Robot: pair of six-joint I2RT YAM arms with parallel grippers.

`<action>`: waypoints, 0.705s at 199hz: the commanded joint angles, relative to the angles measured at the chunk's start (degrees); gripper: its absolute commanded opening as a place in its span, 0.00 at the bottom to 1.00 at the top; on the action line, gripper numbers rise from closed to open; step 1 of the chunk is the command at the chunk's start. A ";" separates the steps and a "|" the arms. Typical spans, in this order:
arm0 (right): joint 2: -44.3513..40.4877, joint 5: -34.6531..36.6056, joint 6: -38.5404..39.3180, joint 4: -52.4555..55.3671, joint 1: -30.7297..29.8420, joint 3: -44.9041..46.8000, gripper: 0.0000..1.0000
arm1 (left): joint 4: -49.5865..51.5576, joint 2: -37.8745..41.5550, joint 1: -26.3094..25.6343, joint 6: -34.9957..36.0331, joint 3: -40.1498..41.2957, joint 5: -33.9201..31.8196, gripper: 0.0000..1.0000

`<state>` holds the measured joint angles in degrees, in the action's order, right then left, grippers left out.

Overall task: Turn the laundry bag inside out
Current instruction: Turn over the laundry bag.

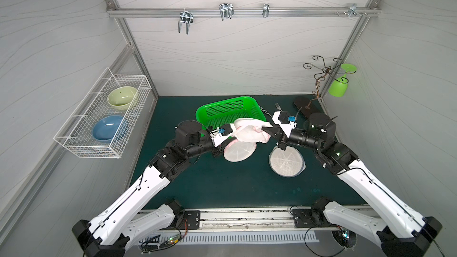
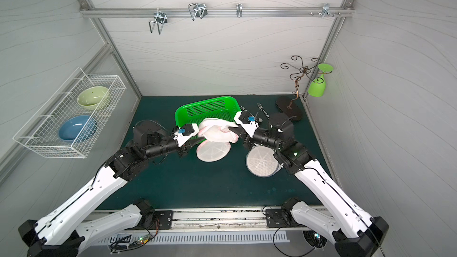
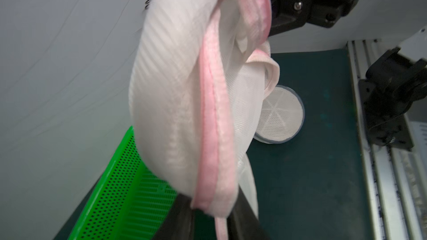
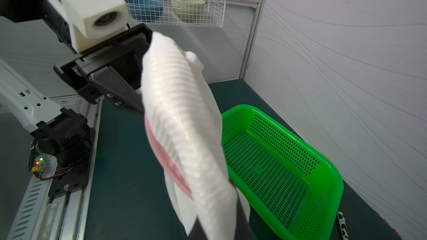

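The laundry bag (image 1: 251,131) (image 2: 217,133) is white mesh with pink trim. It hangs stretched between my two grippers above the dark mat, just in front of the green basket (image 1: 230,112). My left gripper (image 1: 232,129) (image 3: 211,206) is shut on its pink-trimmed edge (image 3: 211,111). My right gripper (image 1: 268,126) (image 4: 219,222) is shut on the white mesh (image 4: 184,116) at the opposite end. A round mesh panel with a pinkish rim (image 1: 239,152) shows under the held cloth; whether it rests on the mat I cannot tell.
Another round mesh bag with a grey rim (image 1: 286,161) lies on the mat under my right wrist. A fork (image 1: 277,106) and a metal stand (image 1: 319,82) holding a green glass (image 1: 337,87) are at the back right. A wire basket (image 1: 81,144) with two bowls hangs on the left wall.
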<state>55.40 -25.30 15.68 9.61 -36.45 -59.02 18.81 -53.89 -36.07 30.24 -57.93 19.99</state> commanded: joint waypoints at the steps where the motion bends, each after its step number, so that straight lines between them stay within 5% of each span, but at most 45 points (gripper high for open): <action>1: 0.46 0.85 -1.62 0.15 0.24 -1.53 0.00 | -3.05 0.40 -0.17 1.73 -1.22 -0.47 0.10; 47: 1.02 4.58 -3.22 0.15 0.28 -1.71 0.00 | -2.26 0.45 -0.20 0.90 -0.95 -1.47 0.00; 94: 3.25 30.93 -17.29 3.83 0.41 -5.65 0.00 | -0.30 0.97 -0.22 -5.23 -1.13 -8.54 0.00; 140: 6.93 28.24 -32.97 2.55 0.26 -8.99 0.00 | 2.10 1.09 -0.34 -11.53 0.13 -6.50 0.00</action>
<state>60.42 0.89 -4.47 13.26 -36.40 -64.93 20.53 -53.65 -36.16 24.10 -57.93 12.43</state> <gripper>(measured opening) 0.074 0.044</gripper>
